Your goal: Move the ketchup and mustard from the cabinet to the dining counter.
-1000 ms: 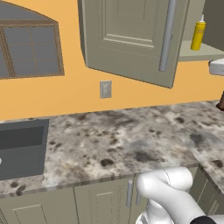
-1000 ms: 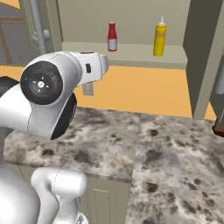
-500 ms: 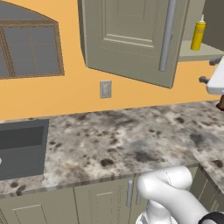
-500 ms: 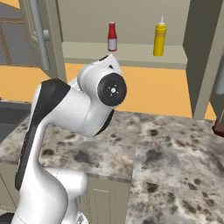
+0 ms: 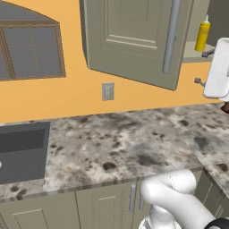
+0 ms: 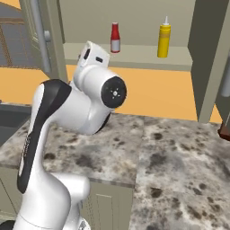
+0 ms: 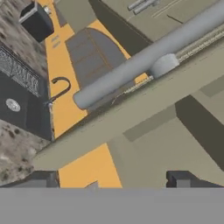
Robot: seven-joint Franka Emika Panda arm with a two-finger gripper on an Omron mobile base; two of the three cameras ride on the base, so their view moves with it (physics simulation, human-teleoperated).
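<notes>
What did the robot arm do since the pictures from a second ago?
The arm moved a little further toward the open cabinet; its hand now sits near the shelf and the open door. It has not taken hold of anything. The ketchup and the mustard stayed standing on the shelf.

Two squeeze bottles on the cabinet shelf (image 6: 134, 56): one ketchup (image 6: 115, 38) and one mustard (image 6: 164, 41), standing well apart. One cabinet door (image 5: 134, 40) swung open on the left with one long bar handle (image 5: 170, 38), plus one wall outlet (image 5: 107, 91) and one sink (image 5: 20, 152) set in the granite counter (image 5: 125, 143).
</notes>
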